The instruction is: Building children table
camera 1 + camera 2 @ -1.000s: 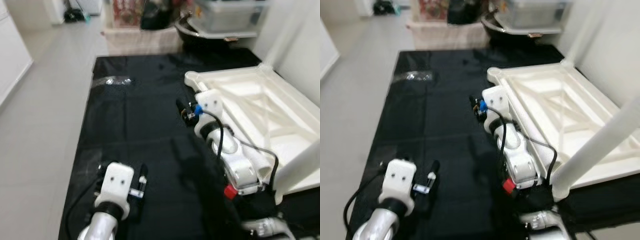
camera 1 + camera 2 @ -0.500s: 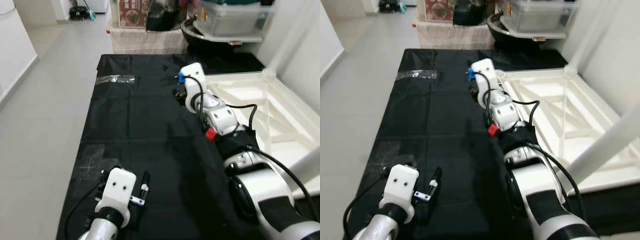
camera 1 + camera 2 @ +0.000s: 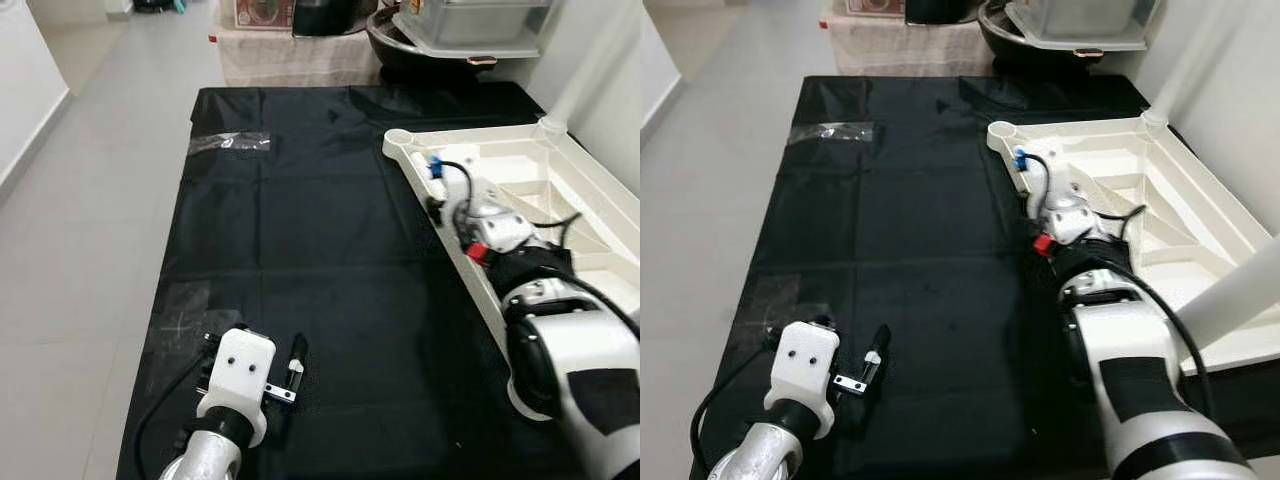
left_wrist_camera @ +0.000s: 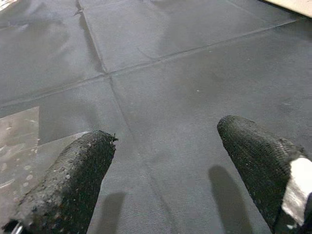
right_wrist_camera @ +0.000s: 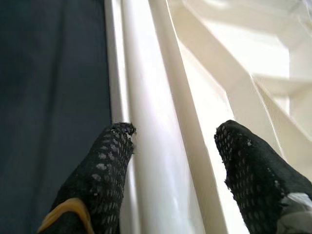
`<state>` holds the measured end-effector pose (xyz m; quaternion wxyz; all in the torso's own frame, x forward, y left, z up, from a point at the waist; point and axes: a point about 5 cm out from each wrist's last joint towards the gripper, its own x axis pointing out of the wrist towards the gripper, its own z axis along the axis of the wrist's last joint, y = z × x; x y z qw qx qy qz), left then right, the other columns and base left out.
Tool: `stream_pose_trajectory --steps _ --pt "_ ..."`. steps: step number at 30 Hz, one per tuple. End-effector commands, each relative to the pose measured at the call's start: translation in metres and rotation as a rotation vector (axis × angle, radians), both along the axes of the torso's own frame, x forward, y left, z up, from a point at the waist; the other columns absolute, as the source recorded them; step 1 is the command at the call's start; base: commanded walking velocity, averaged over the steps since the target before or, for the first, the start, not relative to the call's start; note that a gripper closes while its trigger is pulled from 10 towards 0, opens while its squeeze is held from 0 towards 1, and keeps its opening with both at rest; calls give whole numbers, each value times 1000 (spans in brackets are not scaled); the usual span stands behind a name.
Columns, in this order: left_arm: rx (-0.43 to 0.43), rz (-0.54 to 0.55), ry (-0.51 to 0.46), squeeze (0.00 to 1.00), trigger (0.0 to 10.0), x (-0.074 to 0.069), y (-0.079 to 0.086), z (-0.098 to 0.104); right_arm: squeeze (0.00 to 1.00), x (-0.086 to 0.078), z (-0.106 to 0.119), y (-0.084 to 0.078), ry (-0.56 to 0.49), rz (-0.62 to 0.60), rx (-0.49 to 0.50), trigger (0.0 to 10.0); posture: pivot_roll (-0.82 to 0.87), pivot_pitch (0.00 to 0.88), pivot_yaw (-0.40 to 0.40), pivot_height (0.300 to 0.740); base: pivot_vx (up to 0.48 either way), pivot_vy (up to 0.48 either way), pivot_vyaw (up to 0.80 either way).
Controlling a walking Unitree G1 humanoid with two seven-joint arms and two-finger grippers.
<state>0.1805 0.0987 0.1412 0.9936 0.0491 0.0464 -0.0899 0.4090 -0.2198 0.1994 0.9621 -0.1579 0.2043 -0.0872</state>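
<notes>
two grippers working: right gripper spreading wide, straddling rim of white tabletop lying upside down, right of frame; left gripper hovering open, empty, over black mat.

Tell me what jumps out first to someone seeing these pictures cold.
The big white upturned tabletop lies ribbed side up on the black mat at the robot's right. The right gripper straddles its near rim with fingers open. The left gripper hovers open over bare mat near the robot, and a strip of clear tape lies at the mat's far left.
</notes>
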Motion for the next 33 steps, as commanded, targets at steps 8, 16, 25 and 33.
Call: stream_pose_trajectory --steps 8,16,25,33 --pt "5 5 17 0 10000 -2 1 -1 0 -1 -5 -2 22 33 34 10000 127 166 -88 740 0 0 0" --pt "6 3 21 0 10000 -1 1 -2 0 4 7 7 -21 81 39 10000 125 163 -87 740 0 0 0" --pt "8 5 26 0 10000 0 1 -3 0 0 -10 14 77 180 28 10000 121 161 -87 740 0 0 0" --pt "8 7 26 0 10000 0 1 -3 0 -4 -23 12 136 190 -3 10000 123 161 -85 740 0 0 0"
